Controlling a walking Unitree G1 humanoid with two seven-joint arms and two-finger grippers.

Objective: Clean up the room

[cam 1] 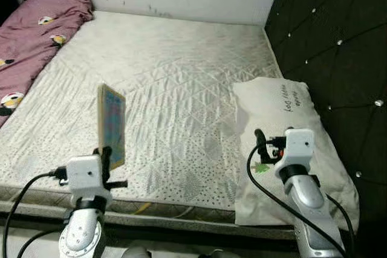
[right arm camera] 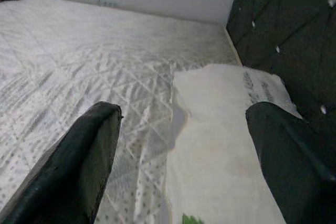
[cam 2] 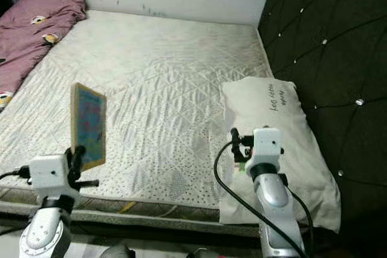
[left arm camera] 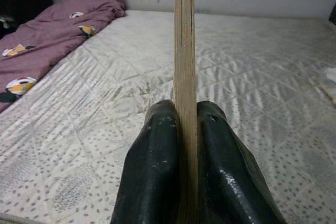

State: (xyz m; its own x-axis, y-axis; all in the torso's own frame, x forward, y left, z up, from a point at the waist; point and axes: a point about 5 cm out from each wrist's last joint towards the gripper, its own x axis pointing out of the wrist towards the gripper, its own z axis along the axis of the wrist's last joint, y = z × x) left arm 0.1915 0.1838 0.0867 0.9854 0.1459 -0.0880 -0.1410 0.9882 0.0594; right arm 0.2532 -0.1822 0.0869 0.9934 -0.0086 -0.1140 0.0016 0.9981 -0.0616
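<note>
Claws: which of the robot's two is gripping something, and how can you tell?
The left claw: its fingers are shut on the upright book, held above the mattress. The right claw is spread open over the pillow.

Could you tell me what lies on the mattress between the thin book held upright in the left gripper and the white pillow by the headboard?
In the left eye view, only bare white quilted mattress separates the thin colourful book from the white pillow.
</note>
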